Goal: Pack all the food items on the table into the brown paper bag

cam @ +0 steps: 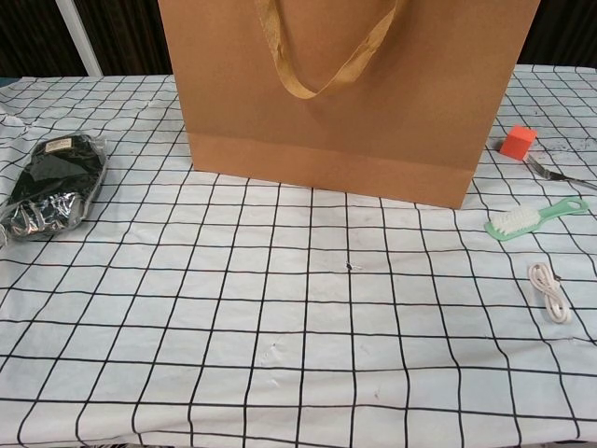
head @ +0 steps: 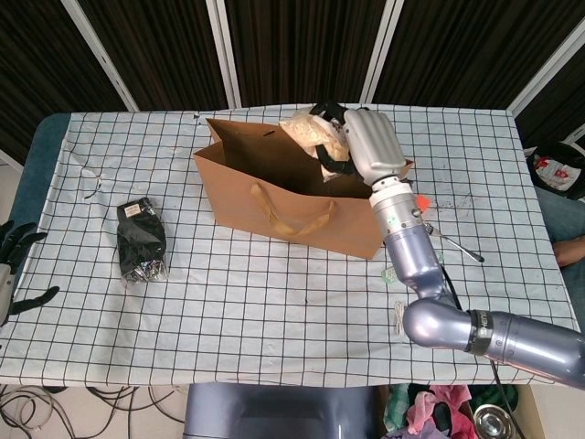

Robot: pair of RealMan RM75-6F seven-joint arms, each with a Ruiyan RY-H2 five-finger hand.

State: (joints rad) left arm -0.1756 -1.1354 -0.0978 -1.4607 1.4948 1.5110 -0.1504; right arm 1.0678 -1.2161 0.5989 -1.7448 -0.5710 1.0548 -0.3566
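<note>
Legible text: none. Dark packet (cam: pixel 51 185), well apart from both hands: small tan label (cam: pixel 60 144) at its top end, print too small to read. Paper bag (cam: pixel 345 93): plain face, no printing or logo visible.

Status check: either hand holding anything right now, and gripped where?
The right hand holds a clear packet of pale food over the open brown paper bag, gripping its right end. The left hand holds nothing.
</note>
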